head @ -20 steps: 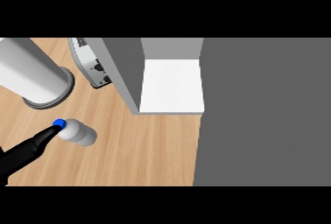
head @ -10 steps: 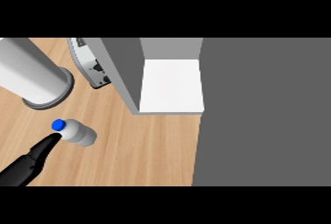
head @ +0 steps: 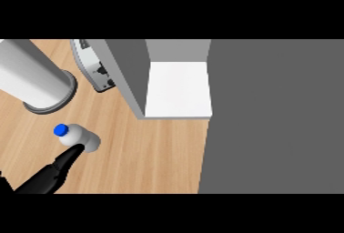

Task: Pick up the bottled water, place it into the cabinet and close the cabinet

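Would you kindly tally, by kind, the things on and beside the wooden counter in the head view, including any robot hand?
Bottled water: 1
Grey cylinder: 1
Open cabinet: 1
Black hand: 1
Silver-grey appliance: 1
Total: 5

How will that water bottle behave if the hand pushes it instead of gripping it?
The bottle looks round-bodied and tilted toward the view, so a sideways push would likely tip or roll it across the smooth counter. The left hand reaches only its lower side, so a nudge may slide it away.
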Robot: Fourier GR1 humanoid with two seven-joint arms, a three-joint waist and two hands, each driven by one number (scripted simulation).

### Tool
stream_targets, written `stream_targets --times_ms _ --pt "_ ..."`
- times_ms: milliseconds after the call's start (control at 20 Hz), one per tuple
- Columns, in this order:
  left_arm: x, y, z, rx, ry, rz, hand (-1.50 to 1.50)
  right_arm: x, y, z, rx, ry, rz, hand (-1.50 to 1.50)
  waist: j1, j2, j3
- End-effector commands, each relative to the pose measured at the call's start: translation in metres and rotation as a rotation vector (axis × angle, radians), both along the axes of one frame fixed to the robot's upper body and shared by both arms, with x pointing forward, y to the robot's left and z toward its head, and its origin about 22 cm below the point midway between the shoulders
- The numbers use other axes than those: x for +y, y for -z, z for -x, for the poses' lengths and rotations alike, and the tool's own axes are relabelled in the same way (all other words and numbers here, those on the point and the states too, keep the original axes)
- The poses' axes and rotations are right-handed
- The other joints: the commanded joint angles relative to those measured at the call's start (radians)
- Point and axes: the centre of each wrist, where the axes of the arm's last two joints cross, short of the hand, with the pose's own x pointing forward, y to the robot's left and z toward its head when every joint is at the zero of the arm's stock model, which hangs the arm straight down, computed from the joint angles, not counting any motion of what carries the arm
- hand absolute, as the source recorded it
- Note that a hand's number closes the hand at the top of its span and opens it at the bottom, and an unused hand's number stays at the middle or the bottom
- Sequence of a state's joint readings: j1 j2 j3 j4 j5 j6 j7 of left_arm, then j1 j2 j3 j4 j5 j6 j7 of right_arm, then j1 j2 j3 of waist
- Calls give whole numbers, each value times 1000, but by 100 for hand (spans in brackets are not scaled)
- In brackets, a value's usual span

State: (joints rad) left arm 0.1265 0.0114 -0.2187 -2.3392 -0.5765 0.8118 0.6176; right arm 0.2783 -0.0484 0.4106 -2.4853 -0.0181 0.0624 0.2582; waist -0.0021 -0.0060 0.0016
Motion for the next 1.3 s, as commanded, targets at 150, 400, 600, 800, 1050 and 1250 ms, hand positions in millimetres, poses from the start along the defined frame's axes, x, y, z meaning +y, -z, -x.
stream_targets --times_ms 150,400,600,800,1050,1250 --pt "4 -23 23 -62 -94 -44 -150 -4 -15 26 -30 48 17 -150 -3 -2 0" --pt "10 -27 12 -30 -92 -27 -150 3 -17 23 -45 40 6 -150 -2 1 -1" --pt "15 -21 27 2 -72 -34 -150 9 -18 27 -47 52 20 -150 3 -1 -2" --pt "29 -21 2 29 -74 -45 -150 5 -22 23 -57 74 18 -150 0 3 -2" --pt "20 -1 -15 61 -106 -37 -150 3 -25 38 -34 42 19 -150 -8 3 -2" --pt "16 27 -27 93 -68 -46 -150 7 -26 15 -57 58 43 -150 0 6 -3"
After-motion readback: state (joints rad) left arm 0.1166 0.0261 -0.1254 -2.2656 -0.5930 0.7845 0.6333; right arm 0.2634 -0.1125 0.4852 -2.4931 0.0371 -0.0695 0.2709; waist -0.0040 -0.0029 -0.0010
